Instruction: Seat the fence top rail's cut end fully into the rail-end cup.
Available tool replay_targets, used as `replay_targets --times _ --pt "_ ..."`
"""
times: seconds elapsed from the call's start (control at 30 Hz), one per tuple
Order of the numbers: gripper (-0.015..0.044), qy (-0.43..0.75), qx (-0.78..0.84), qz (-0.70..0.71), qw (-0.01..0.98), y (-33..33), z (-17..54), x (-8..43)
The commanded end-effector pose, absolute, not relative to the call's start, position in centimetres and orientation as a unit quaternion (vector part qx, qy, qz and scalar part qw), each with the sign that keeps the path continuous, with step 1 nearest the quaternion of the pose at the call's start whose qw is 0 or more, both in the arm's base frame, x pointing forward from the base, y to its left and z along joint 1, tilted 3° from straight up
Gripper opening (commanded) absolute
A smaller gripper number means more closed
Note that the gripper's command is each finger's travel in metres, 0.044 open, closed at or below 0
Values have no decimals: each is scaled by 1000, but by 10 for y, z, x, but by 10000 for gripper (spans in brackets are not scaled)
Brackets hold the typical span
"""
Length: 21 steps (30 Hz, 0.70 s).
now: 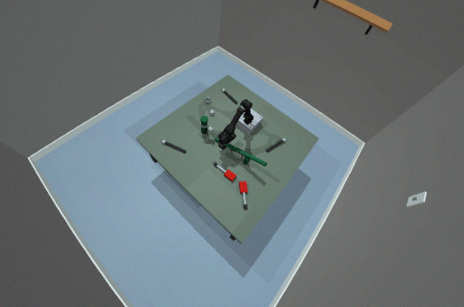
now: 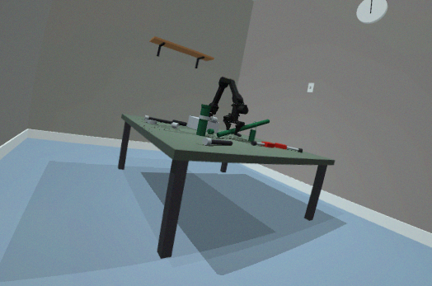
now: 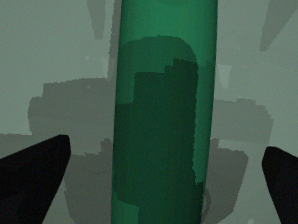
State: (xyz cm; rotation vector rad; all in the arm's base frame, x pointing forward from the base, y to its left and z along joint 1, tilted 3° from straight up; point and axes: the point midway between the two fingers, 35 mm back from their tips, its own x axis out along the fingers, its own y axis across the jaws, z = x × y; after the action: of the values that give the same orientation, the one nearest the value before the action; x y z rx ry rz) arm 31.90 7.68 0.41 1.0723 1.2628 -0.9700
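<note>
The green top rail slants across the small green post, its far end raised. Its other end is low near the big green post, apart from it. The pale brace band circles the big post's upper part, and the pale end cup sticks out from it, above the rail's low end. The loop cap is too small to make out. My gripper is open and empty, its fingers on either side of the rail near the low end; contact is not visible.
Two red-handled tools lie before the small post. Dark bars with pale ends lie around the table. Small pale fittings lie behind the big post. A white box is at the arm's base.
</note>
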Motion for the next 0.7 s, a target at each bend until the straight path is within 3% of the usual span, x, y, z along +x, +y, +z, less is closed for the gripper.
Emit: replay_targets --times 0.0,0.1,0.4,0.67 --pt "440 538 456 -418 573 75 -3 317" --pt "440 538 456 -418 573 75 -5 317" --pt "204 538 456 -418 573 75 -5 317" --pt "150 538 456 -418 573 75 -5 317"
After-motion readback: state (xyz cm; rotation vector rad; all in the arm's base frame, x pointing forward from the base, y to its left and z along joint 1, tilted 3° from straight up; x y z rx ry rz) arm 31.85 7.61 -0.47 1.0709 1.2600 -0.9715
